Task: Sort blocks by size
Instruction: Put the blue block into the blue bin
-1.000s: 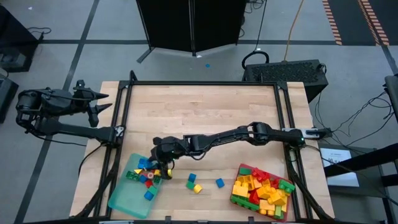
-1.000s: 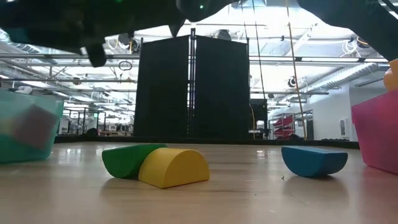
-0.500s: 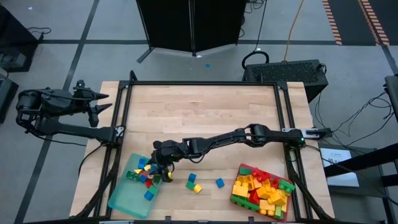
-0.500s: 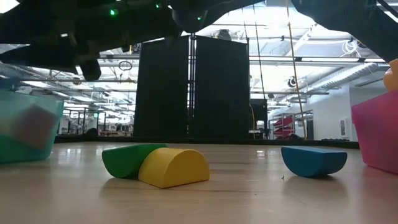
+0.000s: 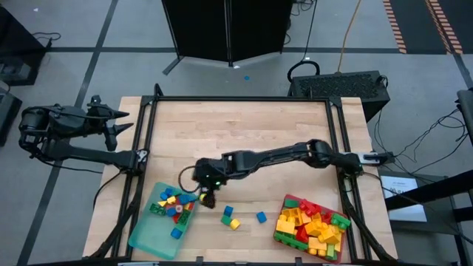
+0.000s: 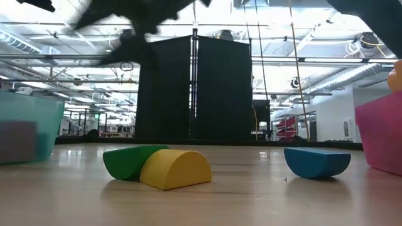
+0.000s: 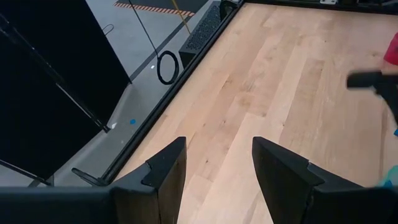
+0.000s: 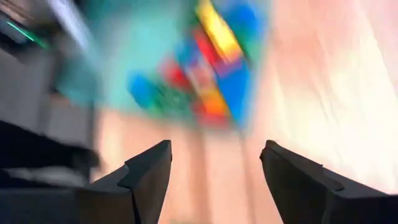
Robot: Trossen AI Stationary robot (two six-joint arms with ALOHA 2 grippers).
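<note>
Several small blocks (image 5: 174, 203) lie in the translucent teal tray (image 5: 148, 236) at the near left. Larger blocks (image 5: 310, 225) fill the red tray (image 5: 287, 201) at the near right. Loose on the table between them are a blue block (image 5: 227, 212), a yellow and green pair (image 5: 233, 222) and another blue block (image 5: 261, 217). My right gripper (image 5: 206, 197) hangs open above the table, just off the teal tray's far right corner, with nothing between its fingers (image 8: 214, 149). My left gripper (image 5: 122, 127) waits open beyond the table's left edge.
A black frame (image 5: 244, 99) borders the wooden table. In the low view the green block (image 6: 129, 161), yellow block (image 6: 179, 168) and blue block (image 6: 317, 161) lie on bare wood between the teal tray wall (image 6: 25, 135) and the red tray wall (image 6: 380, 138).
My right gripper has drawn back from over the teal tray's far right corner toward the table's right and has rolled about its own line. A block seen through the teal tray's wall has dropped from tilted to lying flat.
</note>
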